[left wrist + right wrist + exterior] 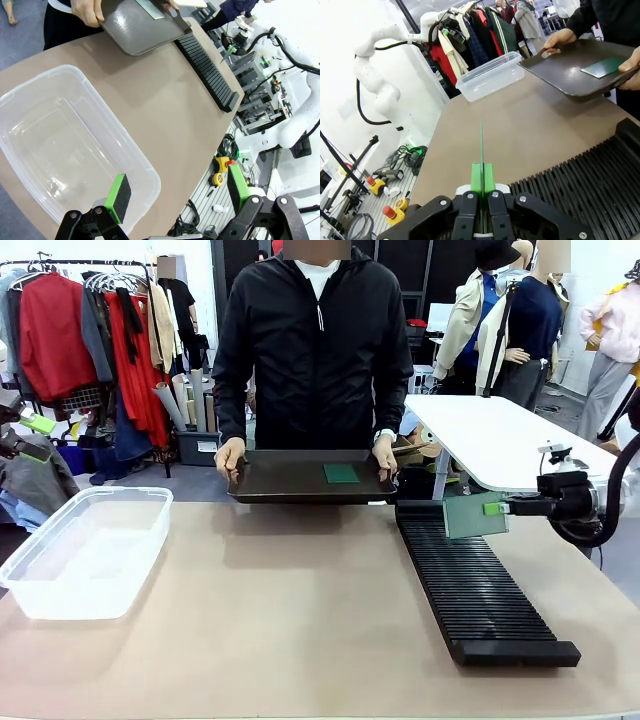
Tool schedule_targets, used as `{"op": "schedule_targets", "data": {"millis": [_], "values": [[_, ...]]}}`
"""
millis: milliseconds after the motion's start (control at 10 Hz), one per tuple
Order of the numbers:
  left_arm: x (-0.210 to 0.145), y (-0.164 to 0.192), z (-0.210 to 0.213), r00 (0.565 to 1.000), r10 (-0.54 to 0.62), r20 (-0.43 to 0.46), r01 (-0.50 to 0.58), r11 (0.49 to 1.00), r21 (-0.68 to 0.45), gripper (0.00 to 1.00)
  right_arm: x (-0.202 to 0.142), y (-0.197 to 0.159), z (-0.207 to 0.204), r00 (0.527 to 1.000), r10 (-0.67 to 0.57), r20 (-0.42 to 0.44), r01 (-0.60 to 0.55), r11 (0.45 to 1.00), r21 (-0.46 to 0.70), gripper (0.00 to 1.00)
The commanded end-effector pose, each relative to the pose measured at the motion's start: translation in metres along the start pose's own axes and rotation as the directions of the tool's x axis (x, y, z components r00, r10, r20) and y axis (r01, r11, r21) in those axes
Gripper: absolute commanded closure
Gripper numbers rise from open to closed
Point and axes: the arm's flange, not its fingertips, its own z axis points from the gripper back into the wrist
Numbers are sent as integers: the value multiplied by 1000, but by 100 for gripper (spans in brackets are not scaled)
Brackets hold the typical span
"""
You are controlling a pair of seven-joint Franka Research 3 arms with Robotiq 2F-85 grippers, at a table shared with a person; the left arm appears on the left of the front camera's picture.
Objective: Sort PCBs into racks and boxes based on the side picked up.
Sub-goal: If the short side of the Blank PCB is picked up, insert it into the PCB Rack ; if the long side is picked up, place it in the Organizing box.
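Observation:
My right gripper (493, 508) is shut on a green PCB (474, 515), holding it upright just above the far end of the long black slotted rack (480, 585). In the right wrist view that PCB (481, 145) stands edge-on between the green pads (476, 179) of the gripper (482, 181), beside the rack (580, 190). A second PCB (341, 473) lies on a black tray (290, 480) held by a person in both hands. My left gripper (178, 187) hangs open over the near corner of the clear box (65, 145), nothing between its fingers. The box (85, 550) is empty.
The person stands at the far edge, with the tray (140, 27) tilted over the table. The rack (205, 70) runs along the right side. A white table (500, 440) stands behind it. A clothes rail (90, 330) is at the back left.

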Motion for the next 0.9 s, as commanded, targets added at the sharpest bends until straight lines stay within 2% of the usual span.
{"op": "schedule_targets", "data": {"millis": [0,800], "values": [[0,-1,0,1000,-2,4,2,1000,2,0,-14,6,5,998,67,1,-67,998,-16,100],[0,-1,0,1000,-2,4,2,1000,2,0,-55,6,5,983,177,38,-179,983,47,100]]}}
